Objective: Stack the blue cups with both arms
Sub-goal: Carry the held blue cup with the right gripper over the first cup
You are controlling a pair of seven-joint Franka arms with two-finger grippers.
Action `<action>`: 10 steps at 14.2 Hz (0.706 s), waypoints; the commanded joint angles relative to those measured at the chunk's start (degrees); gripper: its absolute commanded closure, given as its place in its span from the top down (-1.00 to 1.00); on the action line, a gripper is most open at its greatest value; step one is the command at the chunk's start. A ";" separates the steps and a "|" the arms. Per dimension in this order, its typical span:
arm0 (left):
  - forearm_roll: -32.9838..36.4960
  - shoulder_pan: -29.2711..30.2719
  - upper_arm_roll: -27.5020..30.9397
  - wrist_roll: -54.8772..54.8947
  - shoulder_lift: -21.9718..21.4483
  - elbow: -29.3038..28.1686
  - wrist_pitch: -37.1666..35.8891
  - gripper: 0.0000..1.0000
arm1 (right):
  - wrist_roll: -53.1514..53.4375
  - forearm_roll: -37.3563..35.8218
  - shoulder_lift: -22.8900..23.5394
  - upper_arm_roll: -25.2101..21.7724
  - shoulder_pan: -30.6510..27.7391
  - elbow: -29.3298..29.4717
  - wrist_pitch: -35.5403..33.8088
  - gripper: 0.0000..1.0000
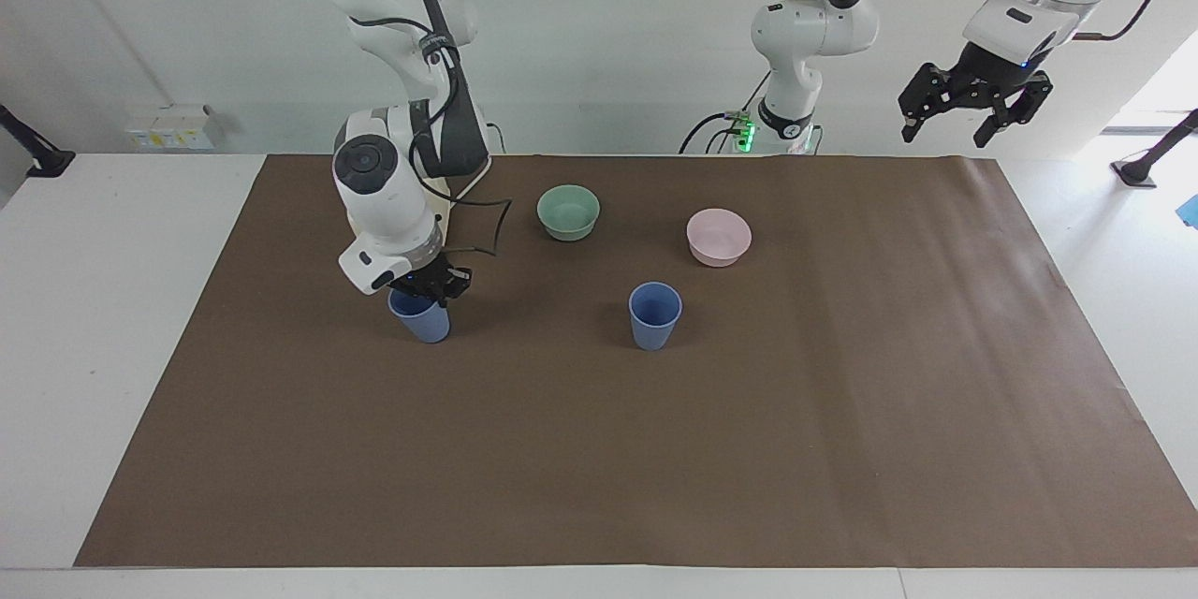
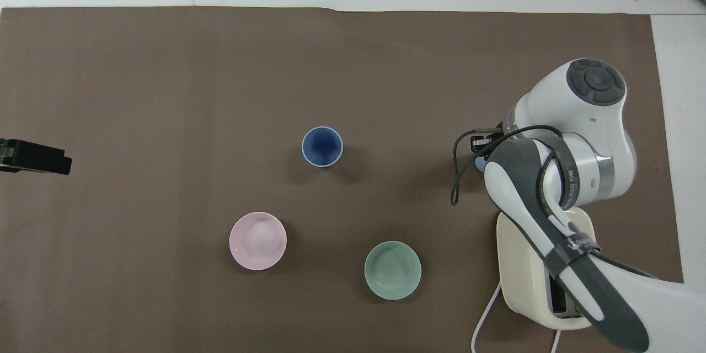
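Across the white counter (image 1: pixel 112 318) lies a brown paper sheet (image 1: pixel 655 449), with a pale wall at the robots' end. On the sheet sit a mint-green bowl (image 1: pixel 568 211), a pink bowl (image 1: pixel 718 237) and a cream toaster (image 2: pixel 529 281). One blue cup (image 1: pixel 654 314) stands upright near the middle. The right gripper (image 1: pixel 436 286) is clamped together on the rim of the second blue cup (image 1: pixel 421 318), toward the right arm's end of the counter and tilted slightly. The left gripper (image 1: pixel 971 109) waits in the air above the sheet's left side, its fingers apart, holding nothing.
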 commanded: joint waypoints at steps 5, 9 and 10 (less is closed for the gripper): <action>-0.46 0.14 -0.08 0.23 -1.61 -1.33 -0.68 1.00 | 10.91 -0.78 4.45 0.68 4.53 19.98 -14.93 -1.00; -0.46 0.67 0.10 0.23 -1.61 -1.33 -0.68 1.00 | 18.79 -0.61 8.15 0.85 8.40 27.82 -16.87 -1.00; -0.46 0.58 0.10 0.23 -1.61 -1.33 -0.68 1.00 | 18.88 -0.61 8.85 0.85 9.54 29.31 -16.96 -1.00</action>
